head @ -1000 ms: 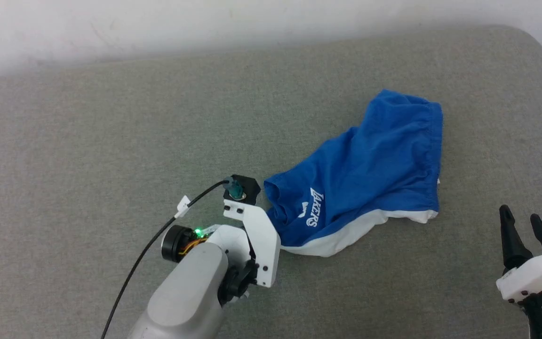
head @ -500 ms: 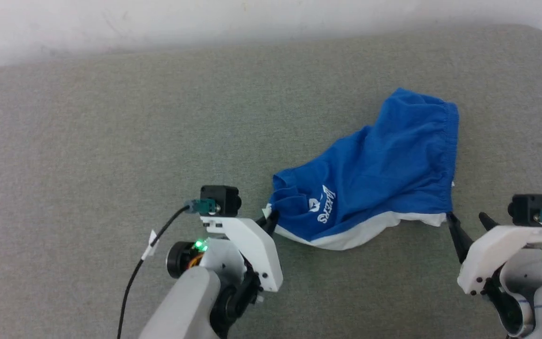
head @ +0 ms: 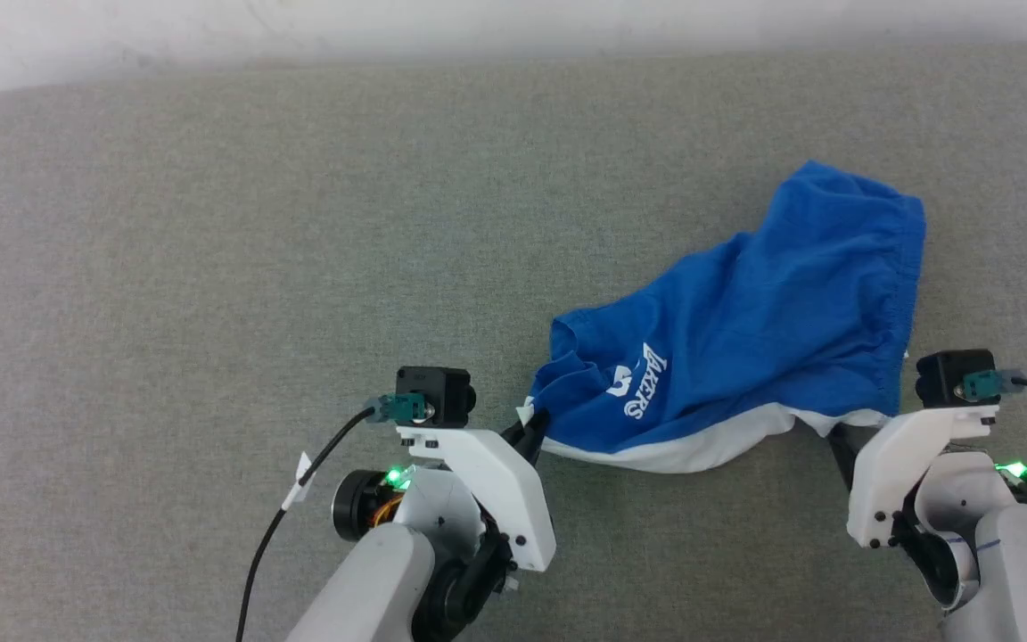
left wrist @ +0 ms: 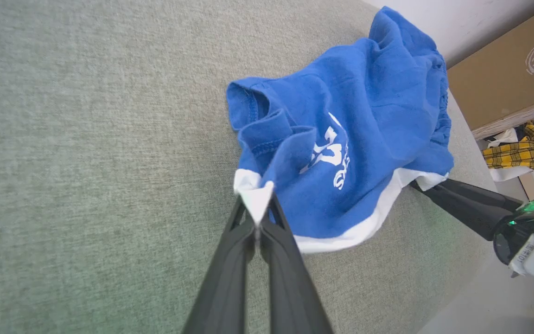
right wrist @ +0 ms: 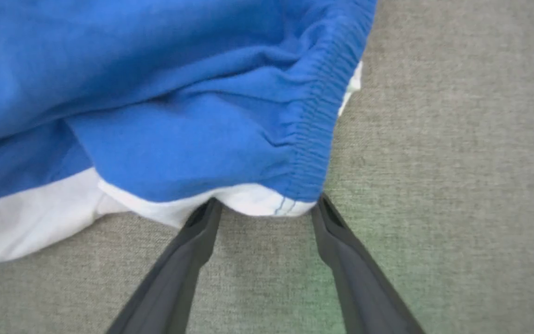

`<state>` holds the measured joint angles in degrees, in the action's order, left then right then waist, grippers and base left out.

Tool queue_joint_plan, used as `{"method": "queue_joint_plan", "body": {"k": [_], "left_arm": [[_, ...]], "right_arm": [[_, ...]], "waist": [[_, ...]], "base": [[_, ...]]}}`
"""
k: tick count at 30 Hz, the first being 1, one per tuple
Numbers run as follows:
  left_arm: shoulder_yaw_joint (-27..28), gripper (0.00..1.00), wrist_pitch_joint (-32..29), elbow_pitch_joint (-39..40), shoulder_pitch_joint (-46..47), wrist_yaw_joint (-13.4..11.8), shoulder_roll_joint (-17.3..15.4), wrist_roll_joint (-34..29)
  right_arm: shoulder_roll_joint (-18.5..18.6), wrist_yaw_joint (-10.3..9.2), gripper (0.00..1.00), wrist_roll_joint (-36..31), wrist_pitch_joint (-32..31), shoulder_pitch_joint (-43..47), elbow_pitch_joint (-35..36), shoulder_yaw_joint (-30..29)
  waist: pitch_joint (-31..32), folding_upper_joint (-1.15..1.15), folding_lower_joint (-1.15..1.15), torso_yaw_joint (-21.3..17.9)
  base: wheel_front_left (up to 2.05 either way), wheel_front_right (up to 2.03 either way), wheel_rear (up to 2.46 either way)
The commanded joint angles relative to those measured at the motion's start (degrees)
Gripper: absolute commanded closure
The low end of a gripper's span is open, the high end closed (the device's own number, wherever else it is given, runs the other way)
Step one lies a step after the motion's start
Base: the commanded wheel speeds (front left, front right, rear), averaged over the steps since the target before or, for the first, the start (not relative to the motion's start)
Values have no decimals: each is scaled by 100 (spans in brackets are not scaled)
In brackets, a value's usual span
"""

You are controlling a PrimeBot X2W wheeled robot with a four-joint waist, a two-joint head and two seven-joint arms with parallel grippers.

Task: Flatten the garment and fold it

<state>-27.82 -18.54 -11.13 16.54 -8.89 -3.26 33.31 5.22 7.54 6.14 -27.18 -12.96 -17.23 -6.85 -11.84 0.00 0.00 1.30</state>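
Newly clamping: left gripper (left wrist: 257, 221), pinching white hem corner of the garment (head: 745, 339), which is lying bunched right of centre on grey fabric surface (head: 210, 223). Right gripper (right wrist: 267, 208), newly arriving, gaping wide, straddling opposite white corner; advise closing deep before pulling taut.

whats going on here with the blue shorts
A two-armed robot is setting up to flatten the blue shorts, which lie crumpled on the grey cushion. Its left gripper is shut on one white-trimmed corner. The right gripper is open, with a finger on either side of the opposite white corner, not yet closed on it.
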Motion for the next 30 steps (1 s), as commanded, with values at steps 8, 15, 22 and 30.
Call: {"method": "queue_joint_plan", "body": {"k": [8,15,22,30], "left_arm": [[28,100,180,112,-78,-32,20,162],[487,100,641,803,87,20,28,628],[1210,100,477,1099,1511,-80,-567,480],[1458,100,73,-162,3886,-13,-1197,48]], "right_arm": [[212,-5,100,340,156,-246,-56,354],[600,-5,100,1259,-279,-432,969,762],[1060,-5,100,2465,-1361,-1850,1819,916],[772,-5,100,2465,-1707,-4420,728,1021]], "waist": [[18,0,0,-29],[178,0,0,-61],[186,0,0,-153],[-272,0,0,-131]], "base": [[0,0,0],[0,0,0],[0,0,0],[0,0,0]]}}
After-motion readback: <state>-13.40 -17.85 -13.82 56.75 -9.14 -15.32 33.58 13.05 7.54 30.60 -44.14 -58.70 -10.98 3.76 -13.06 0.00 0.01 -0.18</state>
